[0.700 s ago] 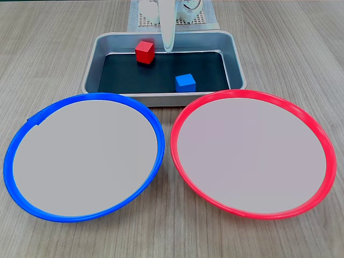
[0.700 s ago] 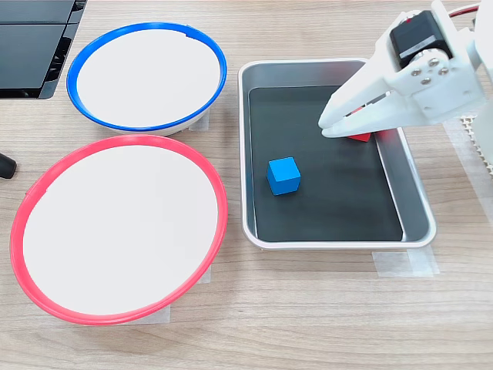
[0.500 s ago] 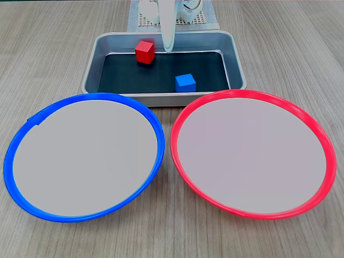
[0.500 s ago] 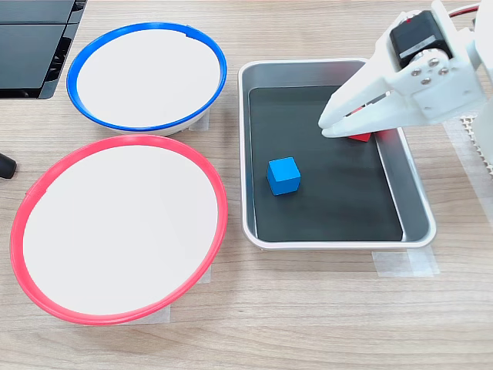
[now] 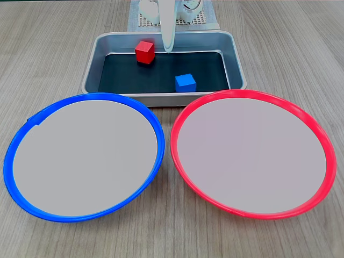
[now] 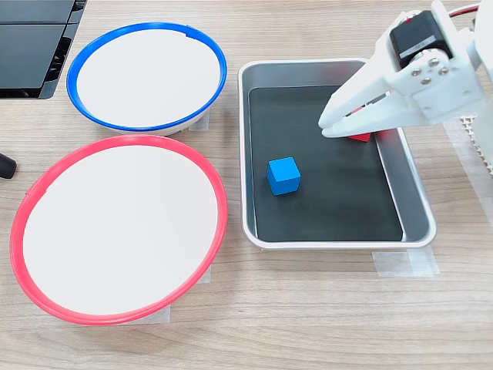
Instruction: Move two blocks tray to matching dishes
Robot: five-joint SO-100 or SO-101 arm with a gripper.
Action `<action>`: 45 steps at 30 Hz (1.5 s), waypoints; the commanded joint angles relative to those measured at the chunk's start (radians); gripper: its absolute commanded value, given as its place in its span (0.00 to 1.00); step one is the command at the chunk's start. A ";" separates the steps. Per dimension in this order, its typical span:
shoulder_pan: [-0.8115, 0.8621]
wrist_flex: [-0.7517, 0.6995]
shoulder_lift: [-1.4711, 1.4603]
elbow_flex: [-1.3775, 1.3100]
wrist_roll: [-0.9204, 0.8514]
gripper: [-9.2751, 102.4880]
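The silver tray (image 5: 164,98) (image 6: 414,196) holds both blocks on its black bottom. The red block (image 5: 144,52) lies at the back, just left of centre, in a fixed view; in the other fixed view it is a red sliver (image 6: 360,138) mostly hidden under the white fingers. The blue block (image 5: 185,83) (image 6: 283,175) lies apart, nearer the dishes. My gripper (image 5: 169,50) (image 6: 326,128) hangs over the tray just beside the red block, its fingertips together and holding nothing. The blue-rimmed dish (image 5: 83,156) (image 6: 146,73) and the red-rimmed dish (image 5: 252,153) (image 6: 119,227) have nothing in them.
A white mesh mat (image 5: 141,21) lies under the arm's base behind the tray. A black flat panel (image 6: 35,46) lies beside the blue-rimmed dish, and a small dark object (image 6: 5,165) shows at the table's edge. Tape strips (image 6: 404,263) hold the tray down.
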State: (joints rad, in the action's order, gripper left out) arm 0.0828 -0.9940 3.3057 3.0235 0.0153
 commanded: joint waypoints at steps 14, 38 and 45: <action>-0.089 -0.002 -0.031 -0.060 -0.313 0.08; -0.074 0.331 -1.258 -0.574 -1.864 0.30; -0.063 0.393 -1.367 -0.580 -1.825 0.23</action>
State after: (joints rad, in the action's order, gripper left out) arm 0.0230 -0.6167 1.9466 2.4789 -1.8346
